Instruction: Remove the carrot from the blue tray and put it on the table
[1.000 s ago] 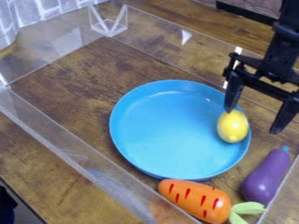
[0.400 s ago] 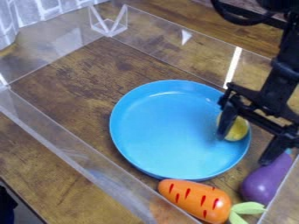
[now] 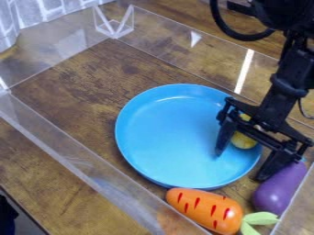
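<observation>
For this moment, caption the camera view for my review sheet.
Open gripper straddles a yellow toy on the blue tray; carrot lies on the table.

Low clear acrylic walls (image 3: 73, 156) fence the work area, catching bright glare streaks along their upper edges. Beyond the far wall (image 3: 73, 41), top left, a pale, blurred surface shows, too indistinct to identify.

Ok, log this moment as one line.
gripper: open, low over yellow toy on blue tray | carrot: on table, beside tray | eggplant: on table
</observation>
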{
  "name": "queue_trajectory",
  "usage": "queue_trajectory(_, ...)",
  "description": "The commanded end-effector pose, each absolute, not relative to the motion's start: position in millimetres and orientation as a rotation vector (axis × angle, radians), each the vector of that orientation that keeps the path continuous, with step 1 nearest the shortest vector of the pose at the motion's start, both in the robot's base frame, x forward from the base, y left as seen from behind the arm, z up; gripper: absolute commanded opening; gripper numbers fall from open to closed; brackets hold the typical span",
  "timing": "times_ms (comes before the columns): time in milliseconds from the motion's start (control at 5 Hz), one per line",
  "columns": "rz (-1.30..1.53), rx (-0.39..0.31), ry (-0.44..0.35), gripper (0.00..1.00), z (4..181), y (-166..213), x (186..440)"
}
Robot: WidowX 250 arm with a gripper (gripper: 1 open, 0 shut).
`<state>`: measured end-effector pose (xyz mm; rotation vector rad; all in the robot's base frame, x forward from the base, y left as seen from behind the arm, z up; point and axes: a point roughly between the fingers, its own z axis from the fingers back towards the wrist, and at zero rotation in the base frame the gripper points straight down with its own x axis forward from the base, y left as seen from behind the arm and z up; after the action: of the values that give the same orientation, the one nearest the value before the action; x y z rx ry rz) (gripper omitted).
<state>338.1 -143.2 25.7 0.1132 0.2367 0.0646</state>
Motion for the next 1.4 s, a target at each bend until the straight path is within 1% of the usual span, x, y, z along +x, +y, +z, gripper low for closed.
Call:
queue_trajectory(0, 0.128, 0.088, 0.213, 1.0, 27.9, -148, 340)
queue_trajectory(200, 0.183, 0.086, 0.223, 1.0, 22.6, -150, 341)
queue_trajectory(800, 0.308, 0.083, 0.247, 1.0, 19.6, -156, 338)
queue_trajectory(1200, 0.279, 0.093, 0.259, 1.0, 19.4, -143, 327)
